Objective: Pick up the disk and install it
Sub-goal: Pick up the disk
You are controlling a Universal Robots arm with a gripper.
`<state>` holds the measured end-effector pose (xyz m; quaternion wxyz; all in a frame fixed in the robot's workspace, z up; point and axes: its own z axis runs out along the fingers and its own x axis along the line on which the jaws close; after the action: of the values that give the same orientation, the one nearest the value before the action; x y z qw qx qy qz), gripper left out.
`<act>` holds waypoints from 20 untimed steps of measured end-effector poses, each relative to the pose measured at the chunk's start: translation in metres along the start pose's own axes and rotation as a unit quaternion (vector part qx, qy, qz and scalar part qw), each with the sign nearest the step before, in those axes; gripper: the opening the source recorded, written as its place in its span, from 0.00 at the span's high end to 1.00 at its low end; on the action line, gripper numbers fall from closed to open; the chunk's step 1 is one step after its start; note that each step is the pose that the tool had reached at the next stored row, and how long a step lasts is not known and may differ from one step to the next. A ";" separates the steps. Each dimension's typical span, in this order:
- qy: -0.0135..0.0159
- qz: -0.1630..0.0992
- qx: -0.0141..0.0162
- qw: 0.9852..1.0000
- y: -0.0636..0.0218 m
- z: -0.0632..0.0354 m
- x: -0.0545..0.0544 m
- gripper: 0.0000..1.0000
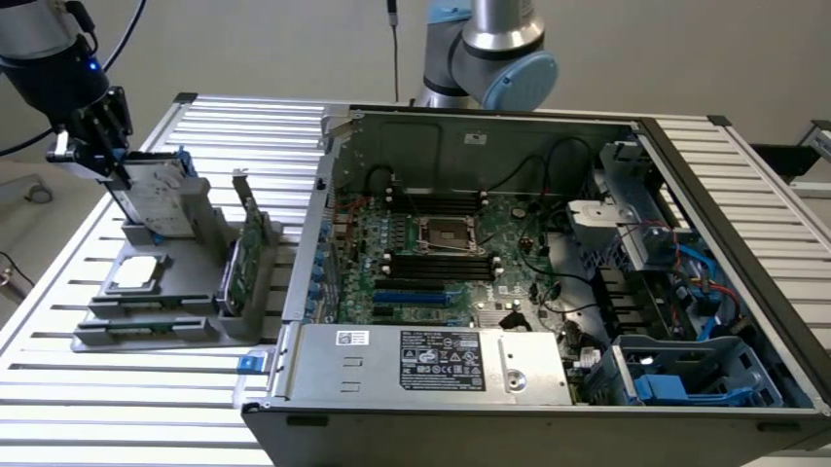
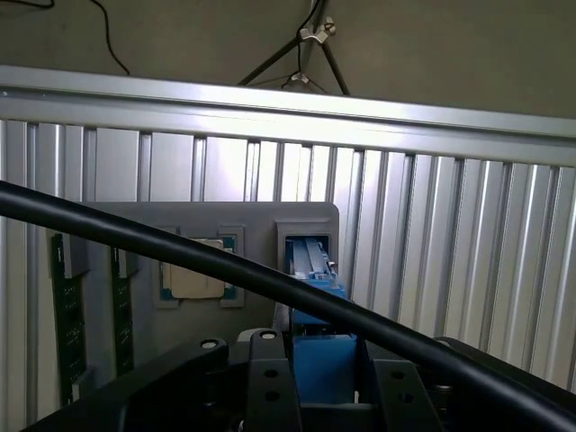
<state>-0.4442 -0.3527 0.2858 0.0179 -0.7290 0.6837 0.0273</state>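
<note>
Slatted aluminium table, grey wall. My gripper (image 1: 115, 167) clamps the disk (image 1: 162, 195) by its blue carrier edge, upright in the grey holder (image 1: 156, 326), nine o'clock of the computer case (image 1: 727, 243). Risk: a thin edge grip could let it pivot or snag in the slot. Wrist points down, slightly tilted.

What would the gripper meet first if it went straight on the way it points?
The disk, standing upright in the grey holder right under the gripper; they may already be touching.
</note>
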 end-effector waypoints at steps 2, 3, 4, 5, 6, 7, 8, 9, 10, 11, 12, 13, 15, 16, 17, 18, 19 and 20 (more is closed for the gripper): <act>0.000 0.000 0.000 1.000 0.0000 0.0000 0.000 0.67; 0.000 0.000 0.000 1.000 0.0000 0.0000 0.000 0.67; 0.000 0.000 0.000 1.000 0.0000 0.0000 0.000 0.67; 0.000 0.000 0.000 1.000 0.0000 0.0000 0.000 0.67; 0.000 0.000 0.000 1.000 0.0000 0.0000 0.000 0.67; 0.000 0.000 0.000 1.000 0.0000 0.0000 0.000 0.67; 0.000 0.000 0.000 1.000 0.0001 -0.0004 0.000 0.67; 0.000 0.000 0.000 1.000 0.0001 -0.0013 0.000 0.67; 0.000 0.000 0.000 1.000 0.0000 -0.0030 0.000 0.67; 0.000 0.000 0.000 1.000 0.0001 -0.0057 0.000 0.67; 0.000 0.000 -0.001 1.000 0.0001 -0.0090 -0.001 0.67; 0.000 0.000 -0.001 1.000 0.0001 -0.0130 -0.001 0.67; 0.000 0.000 -0.001 1.000 0.0003 -0.0219 -0.001 0.67; 0.000 0.000 -0.001 1.000 0.0003 -0.0263 -0.002 0.67; 0.000 0.000 -0.001 1.000 0.0003 -0.0308 -0.002 0.67; 0.000 0.000 -0.002 1.000 0.0004 -0.0358 -0.002 0.67; 0.000 0.000 -0.002 1.000 0.0004 -0.0402 -0.003 0.67; 0.000 0.000 -0.002 1.000 0.0004 -0.0445 -0.003 0.67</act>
<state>-0.4441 -0.3526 0.3303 0.0168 -0.7290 0.6837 0.0285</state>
